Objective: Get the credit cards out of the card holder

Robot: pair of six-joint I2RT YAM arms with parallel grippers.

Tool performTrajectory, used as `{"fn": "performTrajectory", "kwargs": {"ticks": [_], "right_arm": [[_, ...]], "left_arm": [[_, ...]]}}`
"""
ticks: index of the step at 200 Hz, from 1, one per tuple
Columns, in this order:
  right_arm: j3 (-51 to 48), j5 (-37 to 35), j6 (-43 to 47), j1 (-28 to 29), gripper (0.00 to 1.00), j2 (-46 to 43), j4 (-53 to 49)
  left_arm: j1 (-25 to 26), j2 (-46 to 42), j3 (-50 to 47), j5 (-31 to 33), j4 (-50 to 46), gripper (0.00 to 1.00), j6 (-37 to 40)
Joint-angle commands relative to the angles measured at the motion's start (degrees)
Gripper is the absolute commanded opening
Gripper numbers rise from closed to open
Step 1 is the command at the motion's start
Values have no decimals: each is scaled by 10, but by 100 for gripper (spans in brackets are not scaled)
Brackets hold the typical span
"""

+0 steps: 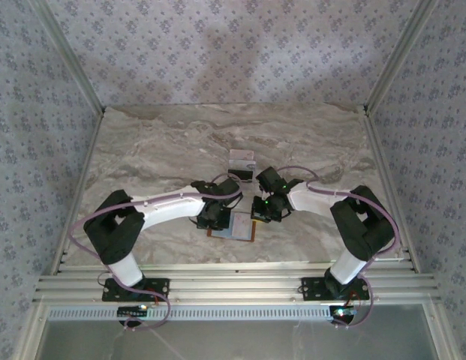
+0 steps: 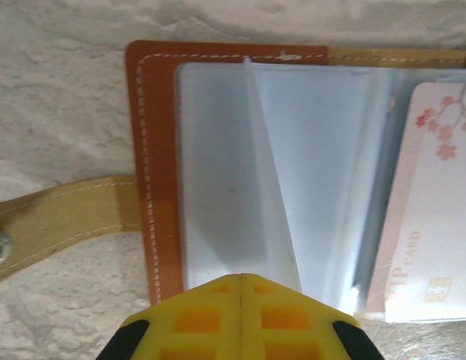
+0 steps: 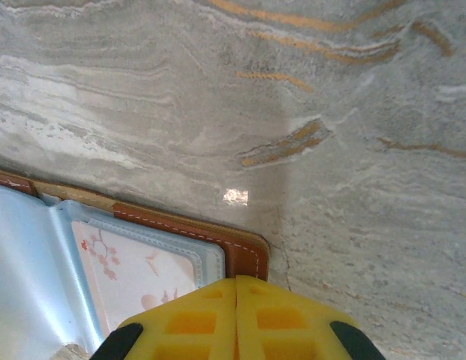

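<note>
Seeing left gripper (image 2: 242, 279) closed on a clear sleeve page and right gripper (image 3: 236, 282) closed and empty, I reckoned: pin card holder (image 2: 154, 165), then pinch the blossom card (image 2: 435, 217).

A marble-patterned table top (image 1: 165, 142), grey-beige with pale veins, fills the middle of the top view. It is boxed in by a back wall (image 1: 233, 52) across the upper frame and side walls (image 1: 30, 150) at left and right, all papered in grey-lilac with a small repeating floral motif. Metal corner posts (image 1: 67, 56) run diagonally from the upper corners, and ribbed aluminium rails (image 1: 233, 285) cross the lower frame. The light is soft, with a small bright glint (image 3: 234, 196) on the marble in the right wrist view.
</note>
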State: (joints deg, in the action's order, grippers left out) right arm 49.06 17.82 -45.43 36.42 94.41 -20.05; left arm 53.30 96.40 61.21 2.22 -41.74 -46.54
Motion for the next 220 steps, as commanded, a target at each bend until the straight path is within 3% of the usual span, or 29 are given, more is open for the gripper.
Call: {"fn": "performTrajectory", "kwargs": {"ticks": [1,65,109,158,220], "right_arm": [[8,-19,8,6,7,9,-44],[27,-43,13,10,10,-19,-83],[36,-47,8,19,22,-36,-102],[43,-45,-16,45,30,-34,-102],[40,-49,-32,64,30,-6,-87]], "left_arm": [[-10,-35,-16,21,-26,2,-3],[-53,-119,-54,21,-46,4,3],[-70,-145,-56,-52,13,9,23],[-77,-99,-50,-186,139,13,17],[-79,-25,-13,-213,151,14,22]]}}
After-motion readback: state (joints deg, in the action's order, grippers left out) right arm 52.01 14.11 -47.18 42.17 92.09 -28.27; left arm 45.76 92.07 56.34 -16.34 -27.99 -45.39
